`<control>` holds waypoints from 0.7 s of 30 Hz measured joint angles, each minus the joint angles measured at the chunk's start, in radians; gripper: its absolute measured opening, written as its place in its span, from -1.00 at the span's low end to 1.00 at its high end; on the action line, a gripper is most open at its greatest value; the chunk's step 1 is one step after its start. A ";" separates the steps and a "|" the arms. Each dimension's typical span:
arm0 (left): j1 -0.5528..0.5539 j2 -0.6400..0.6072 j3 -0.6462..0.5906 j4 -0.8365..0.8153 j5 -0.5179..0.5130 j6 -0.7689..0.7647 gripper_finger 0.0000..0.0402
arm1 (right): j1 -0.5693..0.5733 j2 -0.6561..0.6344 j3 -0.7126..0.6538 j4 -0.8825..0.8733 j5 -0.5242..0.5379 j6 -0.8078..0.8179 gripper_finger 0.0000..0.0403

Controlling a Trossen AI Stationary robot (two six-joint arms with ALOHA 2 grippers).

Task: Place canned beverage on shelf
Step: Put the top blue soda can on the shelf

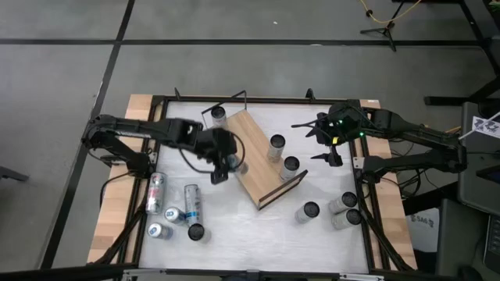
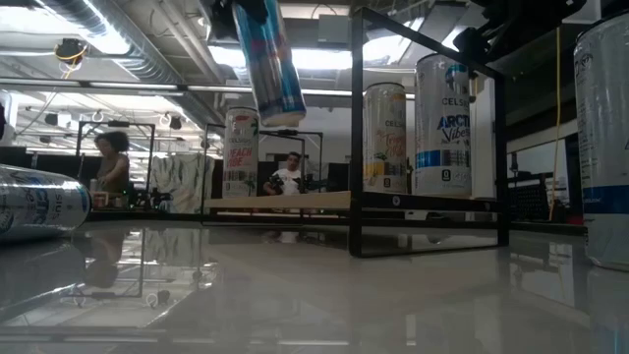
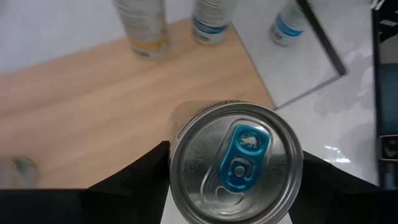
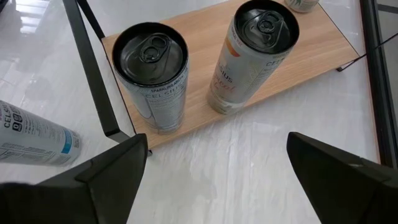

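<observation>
The left gripper (image 3: 233,186) is clasping a slim can with a blue pull tab (image 3: 235,163) by its sides, top end up, and is carrying it in the air just beside the long edge of the shelf (image 1: 254,160); in the low view that can (image 2: 267,59) is hanging tilted, clear of the table, well above the board. It is probably being held upright and high so that it can pass over the board's edge and be lowered onto bare wood. The shelf is lying slantwise on the white table (image 1: 258,234), and it is already bearing cans: a dark-topped can (image 4: 151,74) and a pale orange-printed can (image 4: 252,56) are standing side by side at the end near the black wire rail (image 4: 93,68). Past the shelf, on its far side from the carried can, the right gripper (image 1: 324,140) is waiting with its jaws spread wide and holding nothing. Other cans are lying and standing on the table off the shelf.
</observation>
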 joint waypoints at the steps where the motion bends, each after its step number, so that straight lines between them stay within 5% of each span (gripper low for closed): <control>1: 0.027 0.000 0.000 -0.001 0.015 0.030 0.19 | 0.000 0.000 0.000 0.000 0.000 0.000 0.88; 11: 0.246 0.002 0.000 0.000 0.153 0.270 0.19 | 0.000 0.000 0.000 0.000 0.000 0.000 0.88; 21: 0.323 0.121 0.007 -0.007 0.247 0.373 0.19 | 0.000 0.000 0.000 0.001 0.000 0.000 0.88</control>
